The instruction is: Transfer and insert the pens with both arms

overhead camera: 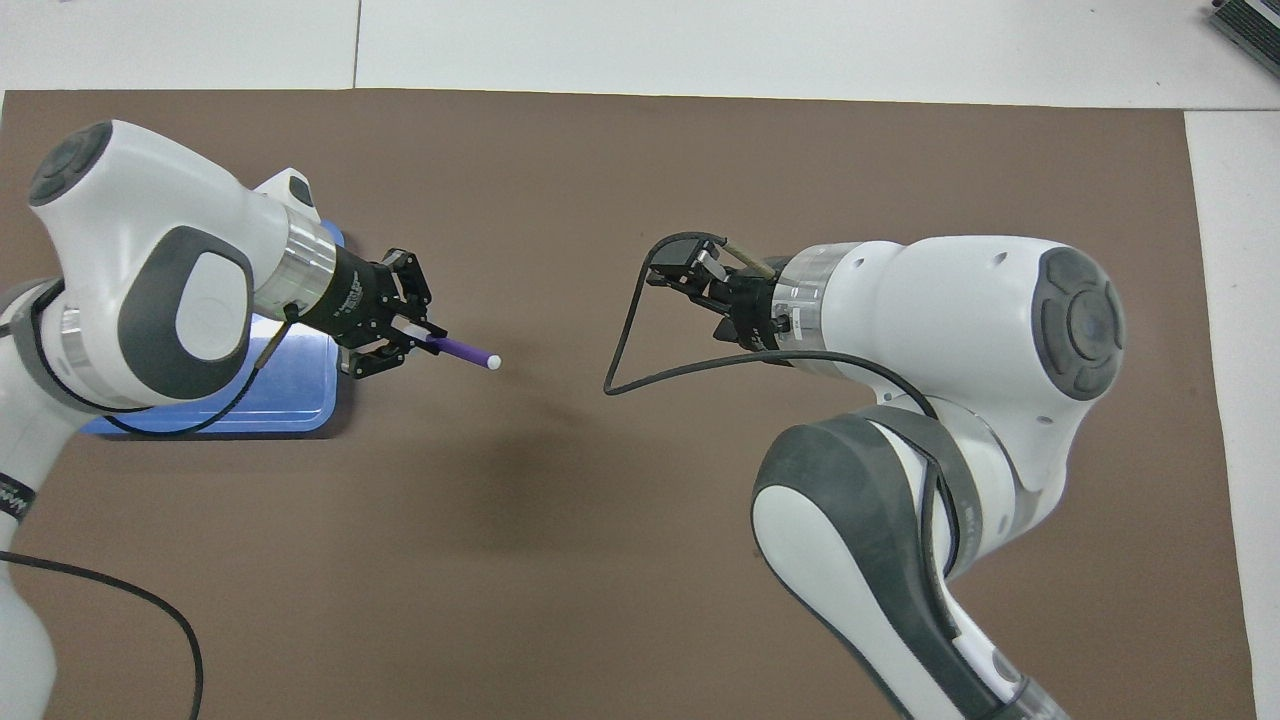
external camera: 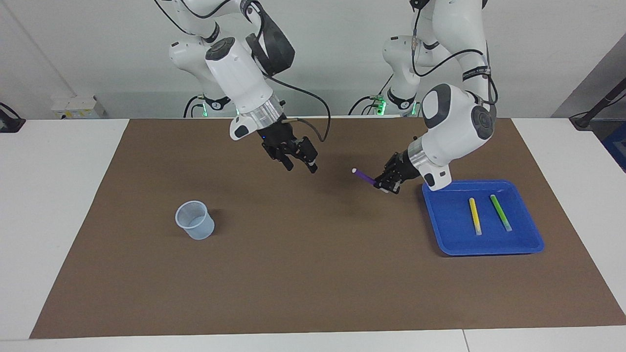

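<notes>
A white desk (external camera: 63, 195) carried a wide brown mat (external camera: 313, 274) that covered most of its top. A blue tray (external camera: 450, 220) with a raised rim and rounded corners lay flat on the mat toward the left arm's end of the desk. A pale blue see-through cup (external camera: 195, 220) stood upright on the mat toward the right arm's end, well apart from the tray, its mouth open upward. Off the mat, a small white box (external camera: 78, 106) sat at the edge of the desk against the grey wall. A dark ribbed object (overhead camera: 1250, 25) showed partly at the corner of the overhead view; what it was could not be told.
</notes>
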`<state>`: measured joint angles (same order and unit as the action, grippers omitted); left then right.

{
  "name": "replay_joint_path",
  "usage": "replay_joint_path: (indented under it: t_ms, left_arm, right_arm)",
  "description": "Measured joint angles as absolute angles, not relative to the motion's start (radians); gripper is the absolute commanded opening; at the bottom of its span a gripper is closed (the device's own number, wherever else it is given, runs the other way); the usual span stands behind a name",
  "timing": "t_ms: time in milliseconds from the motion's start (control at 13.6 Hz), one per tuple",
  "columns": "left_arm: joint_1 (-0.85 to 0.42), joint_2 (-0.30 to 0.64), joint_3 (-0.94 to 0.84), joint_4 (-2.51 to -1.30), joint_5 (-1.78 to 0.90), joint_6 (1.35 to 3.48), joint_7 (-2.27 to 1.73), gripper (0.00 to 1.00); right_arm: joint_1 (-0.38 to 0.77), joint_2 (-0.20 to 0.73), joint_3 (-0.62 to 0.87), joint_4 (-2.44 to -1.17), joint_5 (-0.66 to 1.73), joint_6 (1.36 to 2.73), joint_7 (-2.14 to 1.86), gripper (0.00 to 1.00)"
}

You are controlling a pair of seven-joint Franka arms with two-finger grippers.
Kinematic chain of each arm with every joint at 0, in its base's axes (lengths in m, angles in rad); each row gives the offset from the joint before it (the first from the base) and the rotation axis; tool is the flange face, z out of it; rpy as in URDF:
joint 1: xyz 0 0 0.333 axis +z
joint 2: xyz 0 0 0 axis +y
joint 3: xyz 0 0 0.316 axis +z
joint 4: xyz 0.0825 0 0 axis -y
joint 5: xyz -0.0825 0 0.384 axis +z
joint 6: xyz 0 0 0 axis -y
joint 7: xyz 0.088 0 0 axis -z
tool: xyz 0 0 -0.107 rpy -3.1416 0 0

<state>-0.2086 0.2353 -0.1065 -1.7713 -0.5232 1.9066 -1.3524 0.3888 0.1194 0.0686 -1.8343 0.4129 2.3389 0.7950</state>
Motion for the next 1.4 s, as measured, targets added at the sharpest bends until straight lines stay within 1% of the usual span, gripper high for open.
replay_joint_path:
  t_ms: [148,295,443,590,885,1401]
  left_arm:
    - [-0.220,0.235,-0.106,-1.771,-0.635,1.927,-1.393,0.00]
    - [-0.220,0.235,-0.104,-1.771,-0.683,1.942,-1.425,0.00]
    - [-0.228,0.235,-0.109,-1.771,-0.743,1.982,-1.482,0.00]
    - [-0.261,0.235,-0.111,-1.774,-0.760,2.039,-1.549,0.00]
    - [-0.308,0.236,-0.110,-1.783,-0.760,2.091,-1.576,0.00]
    - [-0.310,0.236,-0.111,-1.804,-0.760,2.095,-1.549,0.00]
  right_arm:
    - [0.401,0.132,0.069,-1.835,0.413,2.339,0.795,0.80]
    - [0.410,0.141,0.068,-1.835,0.413,2.339,0.795,0.78]
    - [0.424,0.148,0.069,-1.835,0.413,2.339,0.795,0.76]
    - [0.429,0.149,0.067,-1.834,0.413,2.341,0.798,0.75]
    - [0.429,0.149,0.062,-1.829,0.413,2.342,0.799,0.74]
    - [0.424,0.149,0.056,-1.805,0.413,2.348,0.799,0.74]
